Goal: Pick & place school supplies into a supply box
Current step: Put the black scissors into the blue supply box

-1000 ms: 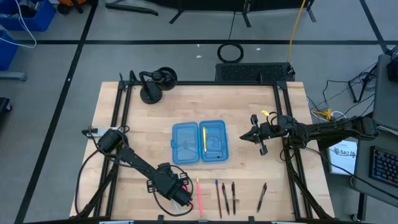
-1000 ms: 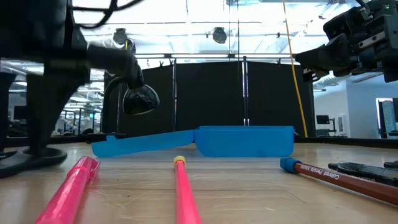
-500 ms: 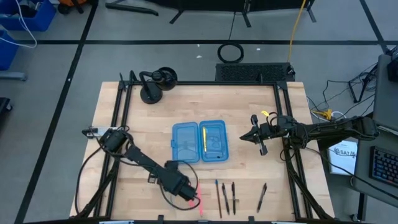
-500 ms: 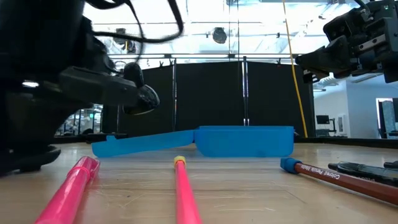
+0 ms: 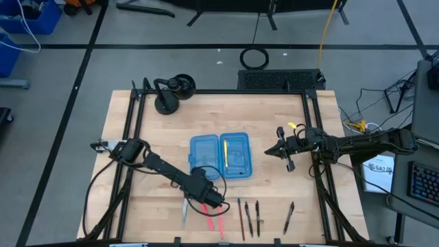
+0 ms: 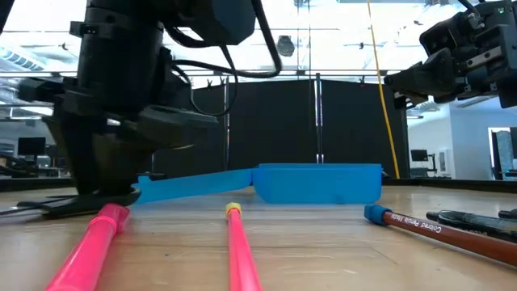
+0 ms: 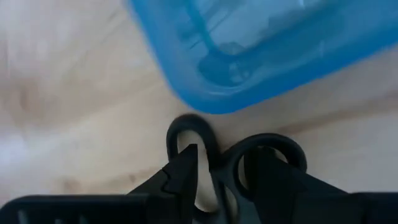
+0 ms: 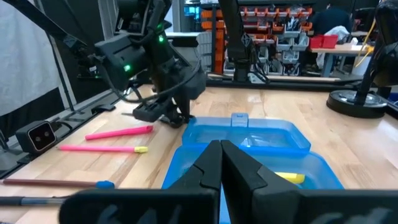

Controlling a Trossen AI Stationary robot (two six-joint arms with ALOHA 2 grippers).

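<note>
The supply box [image 5: 219, 156] lies open at mid-table, with a yellow pencil [image 5: 225, 152] in its right half. My left gripper [image 5: 211, 200] is at the box's near-left corner [image 7: 205, 99], part open about the black-handled scissors [image 7: 267, 149]. Their silver blades [image 5: 184, 211] trail toward the near edge. Two pink markers [image 5: 216, 221] and several pens [image 5: 248, 218] lie along the near edge. My right gripper [image 5: 274, 150] is shut and hovers to the right of the box. My left gripper does not hold the scissors yet; its part-open fingers are about their black handles. The loops [image 7: 189, 127] stick out past the fingertips toward the box. The fingers come down from above. In the low view the scissors [image 6: 73, 204] sit at table level.
A black stand [image 5: 168, 96] sits at the far-left corner. A black metal frame [image 5: 312, 137] runs along the table's sides. A blue-capped brown pencil [image 6: 436, 230] and dark pens lie near the low camera. Bare wood shows between the box and the near row.
My left gripper has moved from the near edge, over the pink markers, toward the box's near-left corner, going right and far. The scissors' blades have come out from under the arm and now trail behind it. The right arm has stayed still.
</note>
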